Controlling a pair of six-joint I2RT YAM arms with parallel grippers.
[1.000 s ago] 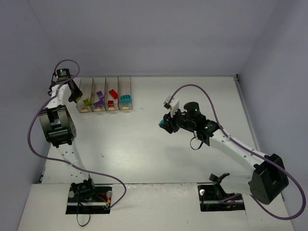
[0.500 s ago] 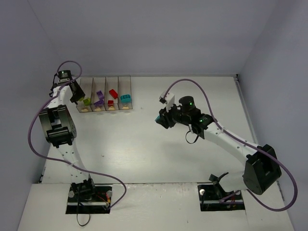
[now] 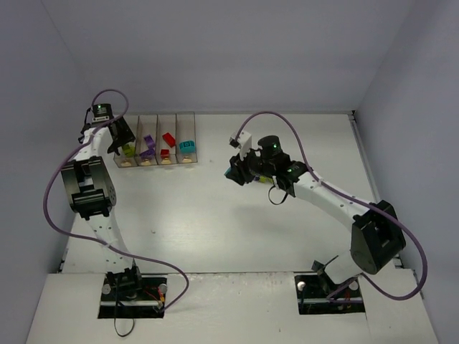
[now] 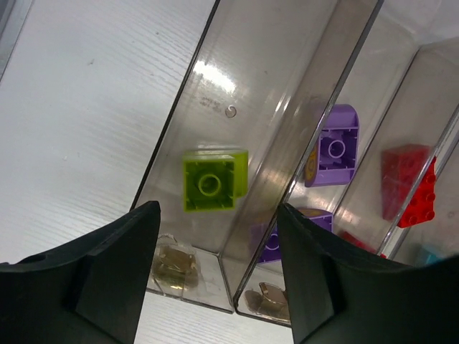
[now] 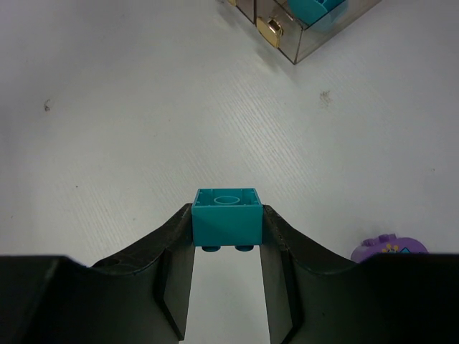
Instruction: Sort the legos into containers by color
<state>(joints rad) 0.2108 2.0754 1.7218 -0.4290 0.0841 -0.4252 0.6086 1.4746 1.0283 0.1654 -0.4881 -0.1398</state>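
Containers (image 3: pixel 185 123): four clear bins joined side by side at the far left of the table (image 3: pixel 215 229). Each bin's long axis runs from the near edge towards the back wall.
Left gripper (image 3: pixel 120 137): over the leftmost bin, fingers spread apart with nothing between them.
Lime brick (image 4: pixel 214 181): lies flat on the floor of the leftmost bin, apart from both fingers. The face with one central ring points up at the wrist camera. The outline is square, so no long axis shows.
Purple brick (image 4: pixel 331 147): in the second bin, hollow side towards the camera.
Red brick (image 4: pixel 409 183): in the third bin.
Right gripper (image 3: pixel 237 174): above the middle of the table, well apart from the bins, fingers clamped on the teal brick (image 5: pixel 226 223).
Teal brick attitude: the fingers press its two side walls. The ringed hollow face points up and the studs point down.
Purple piece (image 5: pixel 389 247): on the table just beside the right gripper.
Change, left side: the left fingers stand wider than a second ago, and the gripper has shifted from the row's outer edge to over the leftmost bin.
Change, right side: the right arm has carried the teal brick left, nearer the bins.
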